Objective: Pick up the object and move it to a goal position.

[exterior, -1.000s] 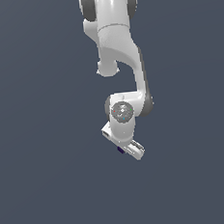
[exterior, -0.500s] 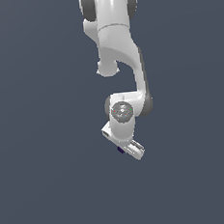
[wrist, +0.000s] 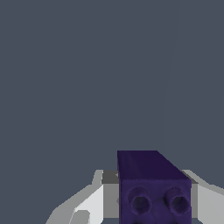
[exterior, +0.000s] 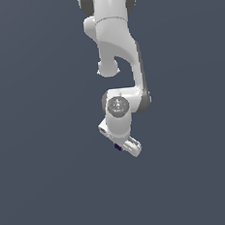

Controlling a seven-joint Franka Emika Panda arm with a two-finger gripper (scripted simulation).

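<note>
The object (wrist: 151, 175) is a dark purple block with round hollow studs on the face toward the wrist camera. It sits between the white fingers (wrist: 89, 203) of my gripper (wrist: 153, 199), which is shut on it. In the exterior view only a small purple sliver of the object (exterior: 118, 147) shows beside the white gripper (exterior: 125, 145), which hangs tilted below the arm's wrist joint (exterior: 118, 106). No goal marker shows in either view.
A plain dark grey-blue background fills both views. The white arm (exterior: 112, 36) comes down from the top of the exterior view.
</note>
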